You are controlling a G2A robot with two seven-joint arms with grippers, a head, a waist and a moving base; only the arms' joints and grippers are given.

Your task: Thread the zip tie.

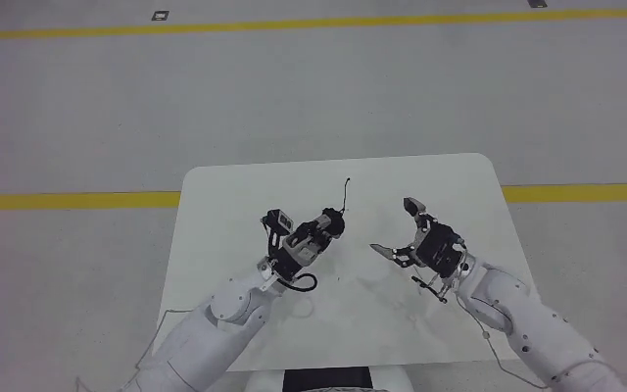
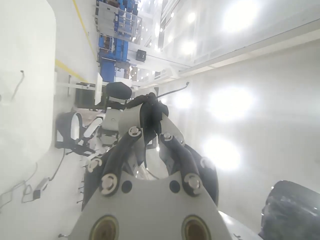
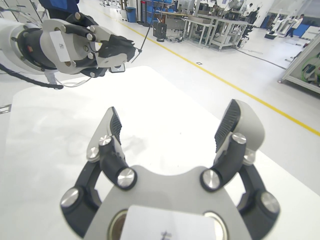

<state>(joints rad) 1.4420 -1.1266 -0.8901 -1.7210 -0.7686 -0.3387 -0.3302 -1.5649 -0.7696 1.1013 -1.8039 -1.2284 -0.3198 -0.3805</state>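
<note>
A thin black zip tie (image 1: 347,194) stands up from my left gripper (image 1: 331,223), which is shut on its lower end above the middle of the white table (image 1: 235,196). In the left wrist view the tie (image 2: 173,91) pokes out past the closed fingertips of the left gripper (image 2: 150,100), ending in a small head. My right gripper (image 1: 394,228) hovers a short way to the right of it, open and empty. In the right wrist view the open right gripper (image 3: 172,108) faces the left gripper (image 3: 120,49) and the tie (image 3: 147,32) across bare tabletop.
The table (image 3: 162,93) has rounded corners, and its far edge lies close beyond the zip tie. Yellow floor lines (image 1: 88,200) run past the table on both sides. Workbenches and shelves (image 3: 200,26) stand far off in the room.
</note>
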